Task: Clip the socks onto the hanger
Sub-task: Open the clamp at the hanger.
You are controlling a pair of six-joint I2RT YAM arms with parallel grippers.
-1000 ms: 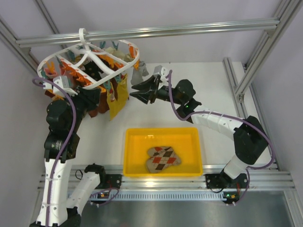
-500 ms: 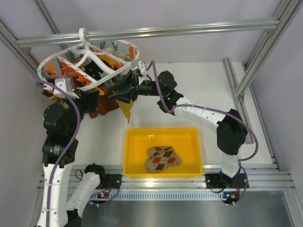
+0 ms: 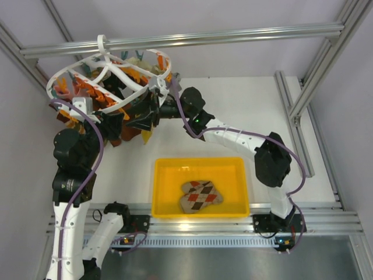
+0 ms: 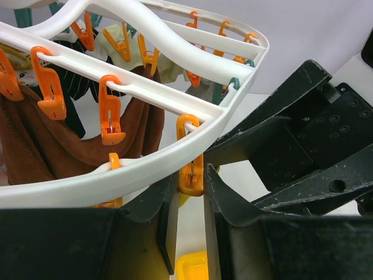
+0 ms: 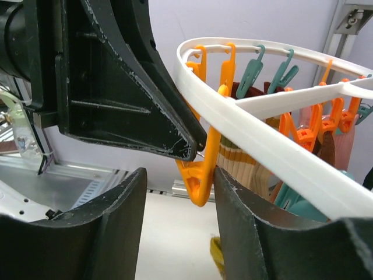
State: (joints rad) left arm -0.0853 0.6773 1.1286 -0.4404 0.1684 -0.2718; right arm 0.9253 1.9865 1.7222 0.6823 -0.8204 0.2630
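On the bench, a limp, light argyle sock (image 3: 201,195) lies in the near yellow tray (image 3: 201,161), best pinched at its cuff, while beyond it the left end effector (image 4: 190,188) nips an orange clip (image 4: 190,168) on the hanger (image 4: 58,188), where the right end effector (image 5: 180,175), jaws apart around that clip, has newly swung in under the rim.

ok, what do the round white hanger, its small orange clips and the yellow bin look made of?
Probably all plastic. The round white drying hanger looks like rigid moulded plastic, smooth and semi-gloss, with even curved ribs. The small orange clips look like glossy moulded plastic with bright highlights; no spring is visible. The rectangular yellow bin is likely moulded plastic too, uniform in colour with a rounded rim.
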